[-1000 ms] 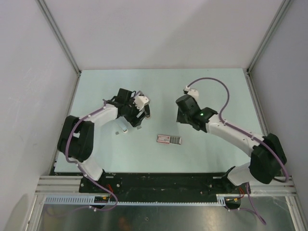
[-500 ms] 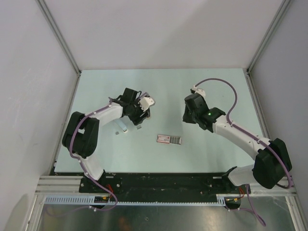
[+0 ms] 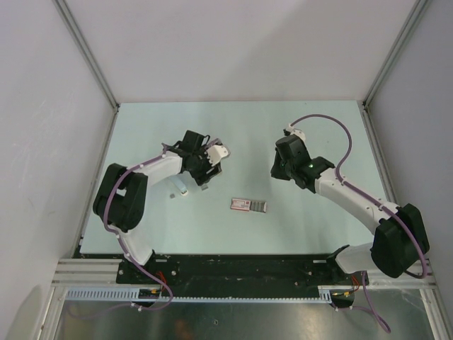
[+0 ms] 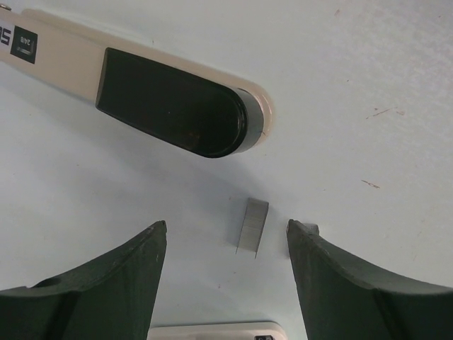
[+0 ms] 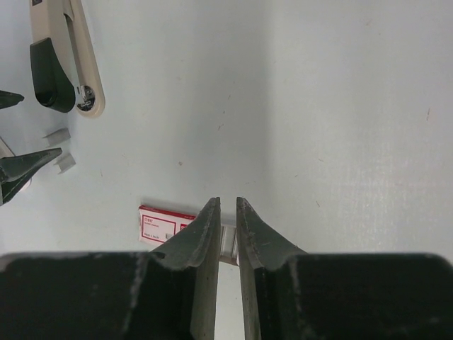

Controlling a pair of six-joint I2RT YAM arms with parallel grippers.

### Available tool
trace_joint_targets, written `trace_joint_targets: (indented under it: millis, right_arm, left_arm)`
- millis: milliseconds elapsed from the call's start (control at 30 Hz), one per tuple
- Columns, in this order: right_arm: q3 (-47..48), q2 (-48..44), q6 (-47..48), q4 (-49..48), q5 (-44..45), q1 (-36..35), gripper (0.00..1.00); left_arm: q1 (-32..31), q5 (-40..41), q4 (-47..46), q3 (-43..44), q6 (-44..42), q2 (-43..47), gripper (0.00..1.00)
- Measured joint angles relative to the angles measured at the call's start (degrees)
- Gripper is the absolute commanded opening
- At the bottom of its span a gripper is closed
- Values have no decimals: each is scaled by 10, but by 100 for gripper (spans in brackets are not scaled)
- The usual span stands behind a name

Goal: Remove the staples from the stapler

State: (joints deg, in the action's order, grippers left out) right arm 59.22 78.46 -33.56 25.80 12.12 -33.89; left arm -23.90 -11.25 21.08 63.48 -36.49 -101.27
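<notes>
left of desk [image 3: 283, 127] centre, left fingers [image 4: 145, 255] are spread wide, gripping nothing. a short grey strip of staples [image 4: 253, 225] lies flat on the desk btwn the tips, touching neither. stapler [image 4: 170, 106], cream w/ black top, lies close by, apart from the strip. right wrist view shows a 2nd strip [image 5: 66, 161] just beside the 1st. right fingers [image 5: 211, 219] are nearly closed: thin slit, nothing in it. red-white staple box [image 3: 249, 205] sits near desk centre, right of the staples, nearer than both sets of fingers.
</notes>
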Motion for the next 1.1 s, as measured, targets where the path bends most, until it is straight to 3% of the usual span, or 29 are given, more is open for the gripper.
trace_joint_targets:
  millis: [567, 933, 1100]
  right_arm:
    - [-7, 0, 0, -6, -10, 3, 17]
    - [-11, 1, -1, -9, -17, 3, 12]
    - [-12, 1, -1, -9, -21, 3, 9]
  left_arm:
    - [-14, 5, 0, -16, -16, -1, 75]
    - [-15, 6, -3, -10, -16, -16, 66]
    - [-15, 5, -2, -6, -16, -20, 57]
